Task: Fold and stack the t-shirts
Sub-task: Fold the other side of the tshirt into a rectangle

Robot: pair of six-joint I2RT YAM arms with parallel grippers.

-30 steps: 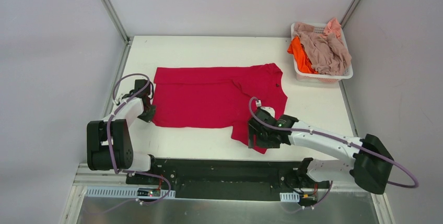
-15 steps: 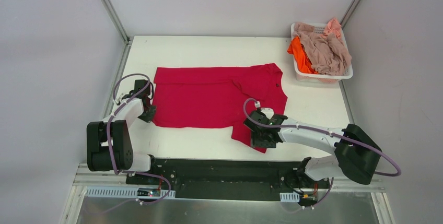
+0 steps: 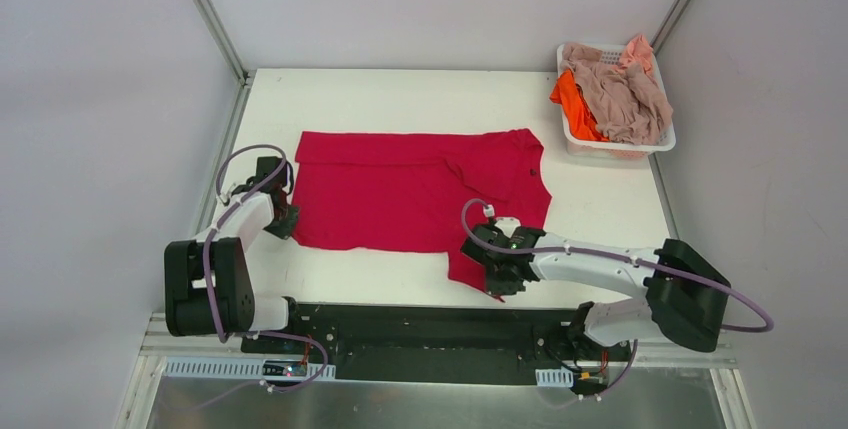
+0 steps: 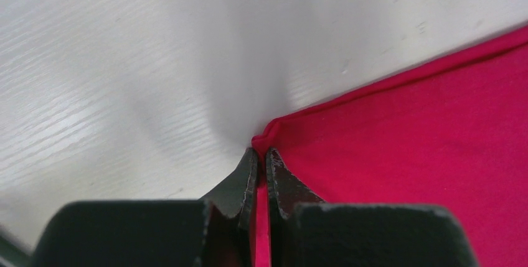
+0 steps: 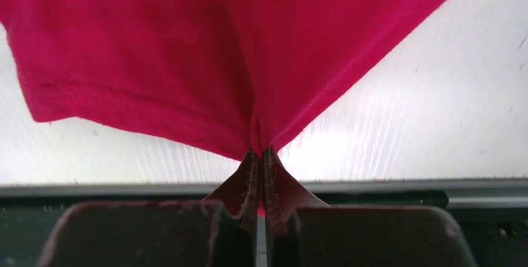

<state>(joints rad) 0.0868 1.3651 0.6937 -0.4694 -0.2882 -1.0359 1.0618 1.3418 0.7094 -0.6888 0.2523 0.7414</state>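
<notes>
Pinched shut, both pairs of jaws grip the crimson t-shirt (image 3: 400, 189), which lies spread out across the middle of the white table (image 3: 400, 99) with its collar toward the right and its hem toward the left. The left gripper (image 3: 284, 216) clamps the near left corner of the hem; in the left wrist view a thin strip of red cloth runs between the closed fingertips (image 4: 246, 177), and the corner puckers slightly just ahead of them. The right gripper (image 3: 500, 279) holds the near sleeve close to the table's front edge. In the right wrist view the cloth gathers to a peak at the closed fingertips (image 5: 246, 177) and fans out from there, lying on the table. At the far right corner, well apart from the red shirt, a white basket (image 3: 662, 141) holds the orange t-shirt (image 3: 572, 109), which hangs over its left rim, and the crumpled pinkish-beige t-shirts (image 3: 622, 94).
</notes>
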